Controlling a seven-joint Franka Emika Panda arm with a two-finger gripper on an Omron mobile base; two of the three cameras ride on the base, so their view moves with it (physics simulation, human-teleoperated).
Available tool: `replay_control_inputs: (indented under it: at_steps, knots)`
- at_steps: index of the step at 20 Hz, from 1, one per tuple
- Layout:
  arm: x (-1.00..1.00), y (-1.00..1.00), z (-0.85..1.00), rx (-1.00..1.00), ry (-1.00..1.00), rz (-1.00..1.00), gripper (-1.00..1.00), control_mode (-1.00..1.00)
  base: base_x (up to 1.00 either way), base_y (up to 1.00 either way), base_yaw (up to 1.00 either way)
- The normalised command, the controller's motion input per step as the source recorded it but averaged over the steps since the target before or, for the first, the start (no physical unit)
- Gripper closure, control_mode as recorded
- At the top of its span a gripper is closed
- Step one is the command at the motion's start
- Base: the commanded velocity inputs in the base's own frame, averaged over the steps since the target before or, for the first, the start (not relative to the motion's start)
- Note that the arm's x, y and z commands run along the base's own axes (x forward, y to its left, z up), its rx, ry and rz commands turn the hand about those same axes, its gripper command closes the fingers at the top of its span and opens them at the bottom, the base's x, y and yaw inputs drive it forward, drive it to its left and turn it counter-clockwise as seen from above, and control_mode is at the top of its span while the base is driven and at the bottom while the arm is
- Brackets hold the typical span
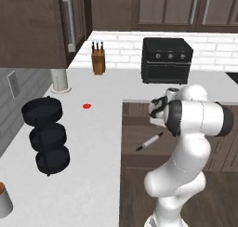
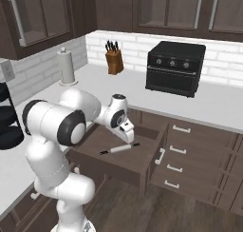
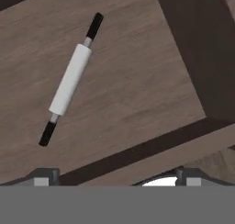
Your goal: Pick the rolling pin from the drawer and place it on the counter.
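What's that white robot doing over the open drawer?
The robot arm is reaching over the pulled-out drawer to get the rolling pin. The pin lies flat on the drawer's wooden bottom, and nothing is touching it. The arm's tool hangs above it with its jaws wide open and nothing in them. Once grabbed, the pin is meant to go up onto the white counter, so the pick-up has not happened yet.
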Motion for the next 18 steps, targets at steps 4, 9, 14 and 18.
replay_control_inputs:
  at_steps: [4,9,14,18]
  knots:
    - [0.54,0.01,-0.30,0.00,0.01,0.00,-1.00,-1.00,0.00,0.00,0.00]
    - [0.46,0.00,-0.51,0.00,0.00,0.00,-1.00,-1.00,0.00,0.00,0.00]
    - [0.43,0.02,-0.58,0.00,0.00,0.00,-1.00,-1.00,0.00,0.00,0.00]
    - [0.33,0.00,-0.53,0.00,0.00,0.00,-1.00,-1.00,0.00,0.00,0.00]
